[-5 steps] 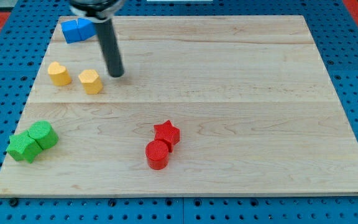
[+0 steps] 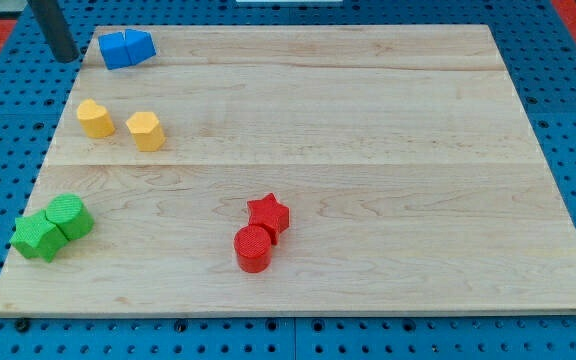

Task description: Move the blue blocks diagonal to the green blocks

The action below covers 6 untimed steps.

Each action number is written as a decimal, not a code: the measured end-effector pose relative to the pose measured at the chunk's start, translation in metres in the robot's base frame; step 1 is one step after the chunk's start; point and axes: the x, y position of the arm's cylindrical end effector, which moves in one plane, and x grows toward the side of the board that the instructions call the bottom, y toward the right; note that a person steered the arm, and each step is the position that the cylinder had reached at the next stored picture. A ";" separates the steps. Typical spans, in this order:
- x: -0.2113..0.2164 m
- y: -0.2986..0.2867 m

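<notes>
Blue blocks sit together at the wooden board's top-left corner, my bare tip just off that board to their left, touching nothing, while the green blocks huddle at its bottom-left corner.

text: none readable | labels: none | numbers: none | signs: none
</notes>
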 end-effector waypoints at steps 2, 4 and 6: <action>-0.037 0.061; -0.037 0.069; -0.037 0.116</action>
